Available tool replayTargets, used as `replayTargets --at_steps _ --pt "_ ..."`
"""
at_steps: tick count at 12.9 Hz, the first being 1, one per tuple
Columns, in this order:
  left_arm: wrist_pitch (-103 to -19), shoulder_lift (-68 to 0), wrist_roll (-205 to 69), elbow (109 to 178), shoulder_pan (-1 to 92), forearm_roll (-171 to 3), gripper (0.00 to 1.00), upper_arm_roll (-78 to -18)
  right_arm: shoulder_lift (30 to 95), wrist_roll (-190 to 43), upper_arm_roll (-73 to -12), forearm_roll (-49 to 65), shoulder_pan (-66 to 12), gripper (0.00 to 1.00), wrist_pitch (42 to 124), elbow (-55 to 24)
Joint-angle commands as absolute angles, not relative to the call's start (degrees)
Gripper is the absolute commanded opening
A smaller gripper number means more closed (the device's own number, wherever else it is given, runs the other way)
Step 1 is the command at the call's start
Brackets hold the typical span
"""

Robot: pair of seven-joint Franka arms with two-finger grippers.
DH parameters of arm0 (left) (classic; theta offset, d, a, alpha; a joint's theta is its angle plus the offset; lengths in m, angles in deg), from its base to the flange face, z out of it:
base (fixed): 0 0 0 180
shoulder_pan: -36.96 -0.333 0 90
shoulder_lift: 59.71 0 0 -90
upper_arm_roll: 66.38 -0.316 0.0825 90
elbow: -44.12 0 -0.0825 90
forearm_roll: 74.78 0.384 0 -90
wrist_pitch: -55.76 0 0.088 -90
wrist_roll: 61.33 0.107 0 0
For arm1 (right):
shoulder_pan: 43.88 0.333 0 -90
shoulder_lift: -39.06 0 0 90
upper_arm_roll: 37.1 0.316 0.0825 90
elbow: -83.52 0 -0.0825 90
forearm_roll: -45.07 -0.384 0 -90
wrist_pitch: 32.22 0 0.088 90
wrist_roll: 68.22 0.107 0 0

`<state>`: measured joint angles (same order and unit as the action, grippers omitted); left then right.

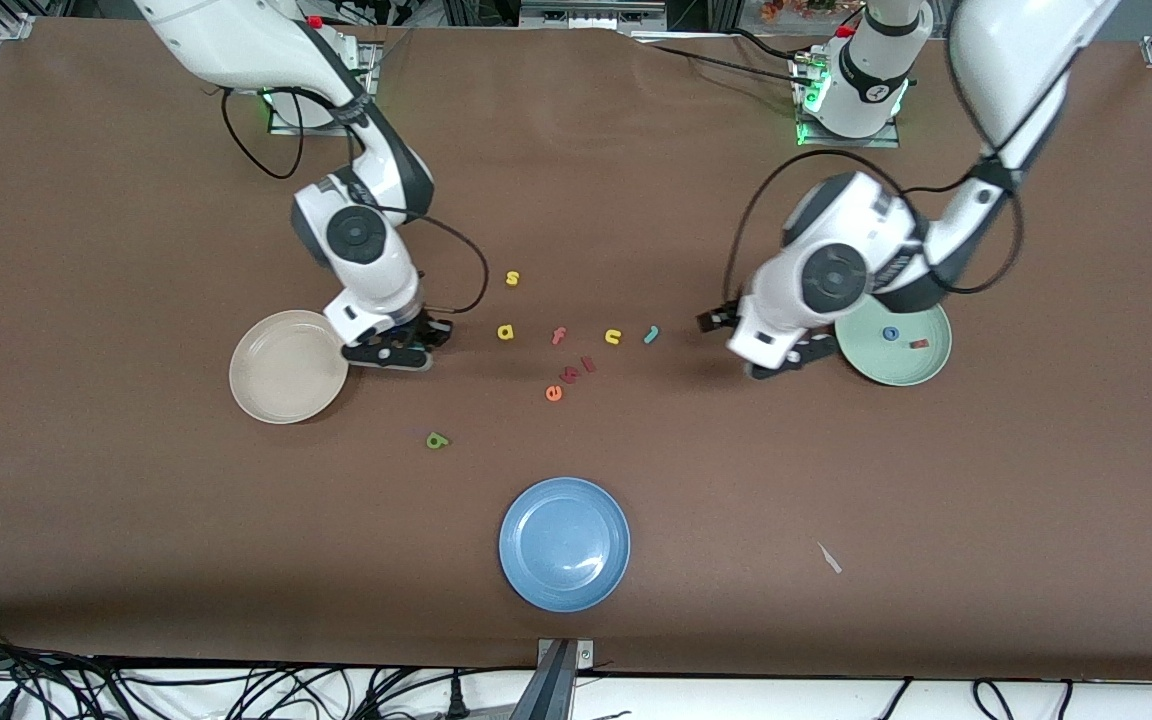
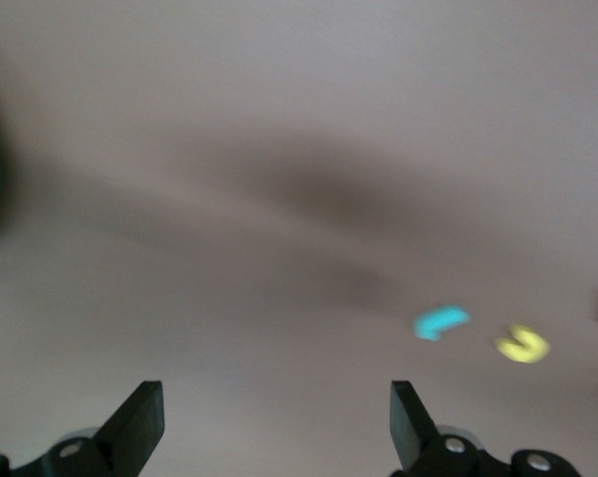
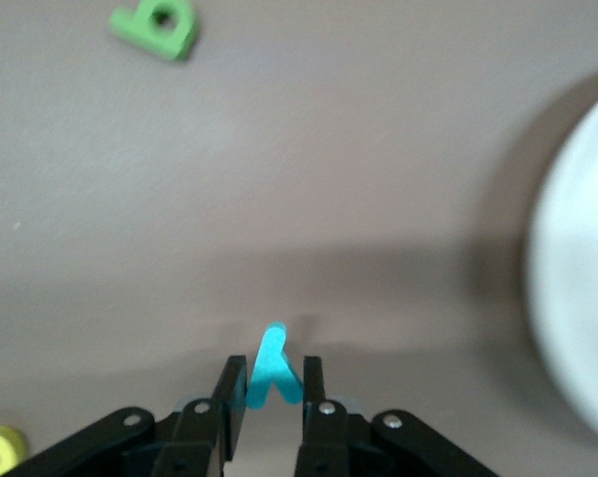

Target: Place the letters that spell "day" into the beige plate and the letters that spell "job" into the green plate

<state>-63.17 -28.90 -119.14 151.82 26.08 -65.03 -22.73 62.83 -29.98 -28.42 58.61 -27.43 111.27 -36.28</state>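
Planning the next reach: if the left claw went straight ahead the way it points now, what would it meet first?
Bare table, it seems: the open left claw faces empty brown cloth. The teal j and yellow u lie off that line, though depth is unclear.

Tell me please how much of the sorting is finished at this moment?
Done: the blue o and the red b lie in the green plate. In hand: the right gripper has its fingers shut on the teal y beside the beige plate, which holds nothing. The left gripper is open beside the green plate. Left: the teal j, yellow a, s and u, green d, orange e, and red f, k and l.
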Motion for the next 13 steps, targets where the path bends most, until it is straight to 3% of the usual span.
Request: replayTargets --at_steps 1,4,5,6,7,8,9,11,12,13 --pt "-70.6 -25.6 -122.0 151.4 32.2 -62.8 1.00 -25.7 56.6 -41.2 -28.0 58.6 -33.2 0.16 104.7 -37.4" --pt "-76.6 -21.8 -122.3 151.2 36.9 -56.8 1.00 -28.2 53.9 -52.3 -29.3 58.5 -38.5 0.18 101.0 -38.5" --pt "-77.1 -20.6 -122.3 151.1 37.3 -54.3 1.00 -28.5 53.6 -54.4 -30.6 58.5 -39.0 0.23 101.1 -39.5" --pt "-77.4 -19.0 -122.3 148.8 37.3 -52.1 1.00 -28.7 53.6 -55.0 -31.3 58.5 -39.0 0.40 101.5 -40.1" --pt "-77.4 -17.0 -122.3 146.7 37.3 -51.2 0.99 -28.7 53.7 -55.0 -31.4 58.4 -39.0 0.66 101.7 -40.3" --pt "-77.4 -15.6 -122.1 145.6 38.4 -50.9 0.99 -28.8 53.8 -54.6 -31.4 58.4 -39.0 0.78 101.7 -40.3" --pt "-77.3 -15.4 -122.1 145.5 39.6 -50.9 0.98 -30.0 53.9 -54.2 -31.4 58.1 -39.0 0.82 101.7 -40.3" --pt "-77.3 -15.4 -121.9 145.1 42.7 -51.0 0.73 -33.2 54.3 -54.2 -31.2 55.3 -38.8 0.82 101.7 -39.4" --pt "-77.3 -15.4 -121.9 145.1 43.0 -51.0 0.66 -33.7 55.0 -53.2 -30.8 52.8 -38.0 0.82 101.6 -37.5" --pt "-77.1 -15.4 -121.8 145.1 43.0 -51.0 0.66 -33.7 56.3 -52.3 -30.7 51.5 -35.7 0.82 101.0 -34.1"
